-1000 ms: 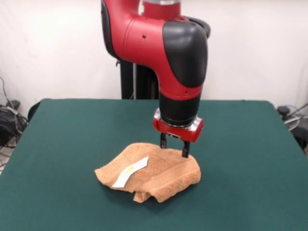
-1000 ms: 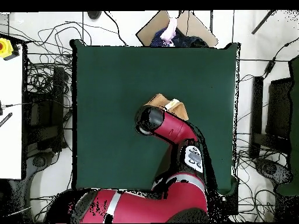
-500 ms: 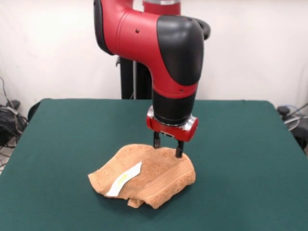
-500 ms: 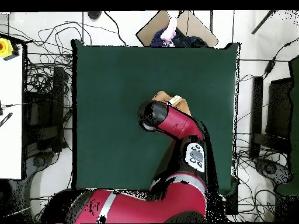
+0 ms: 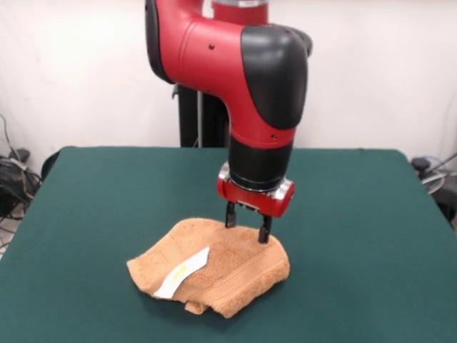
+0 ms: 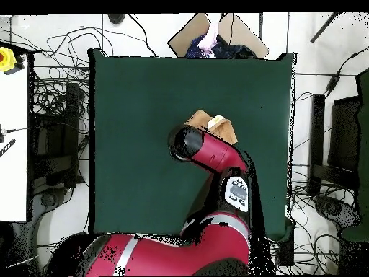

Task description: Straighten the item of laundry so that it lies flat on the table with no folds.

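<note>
The item of laundry [image 5: 221,268] is an orange-tan towel, bunched in a rumpled heap with folds on the green table [image 5: 107,200]. A white tag [image 5: 182,270] lies on its top. My gripper [image 5: 247,224] stands upright over the towel's far edge. Its two fingers are apart and their tips touch the cloth. In the overhead view a good part of the towel [image 6: 218,127] shows beside the arm's black elbow [image 6: 186,143]. The arm hides the gripper there, above the table [image 6: 137,94].
Green tabletop spreads on every side of the towel. Off the table lie tangled cables [image 6: 54,108], a white bench [image 6: 13,144] and a cardboard sheet [image 6: 230,32] past one edge.
The gripper has shifted left and a little lower. The towel has slid left and nearer with it, keeping its rumpled shape.
</note>
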Tool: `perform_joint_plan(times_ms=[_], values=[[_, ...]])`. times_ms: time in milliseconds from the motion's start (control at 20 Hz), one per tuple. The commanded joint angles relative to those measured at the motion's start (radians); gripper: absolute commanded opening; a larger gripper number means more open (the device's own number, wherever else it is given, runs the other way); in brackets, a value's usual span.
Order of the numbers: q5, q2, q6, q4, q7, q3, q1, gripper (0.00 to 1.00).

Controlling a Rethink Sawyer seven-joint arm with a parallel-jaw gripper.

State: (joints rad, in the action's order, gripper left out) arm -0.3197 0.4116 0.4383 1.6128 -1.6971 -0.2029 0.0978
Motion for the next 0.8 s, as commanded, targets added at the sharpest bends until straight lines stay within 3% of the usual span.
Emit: perform_joint_plan(times_ms=[50,450,750,800], values=[[-0.024,-0.035,-0.165,0.062,-0.277,0.038,-0.047,1.0],[-0.058,-0.065,-0.244,0.098,-0.309,0.022,-0.104,1.0],[-0.036,-0.077,-0.263,0.078,-0.26,0.002,-0.128,1.0],[-0.035,-0.078,-0.263,0.077,-0.257,-0.003,-0.133,0.0]])
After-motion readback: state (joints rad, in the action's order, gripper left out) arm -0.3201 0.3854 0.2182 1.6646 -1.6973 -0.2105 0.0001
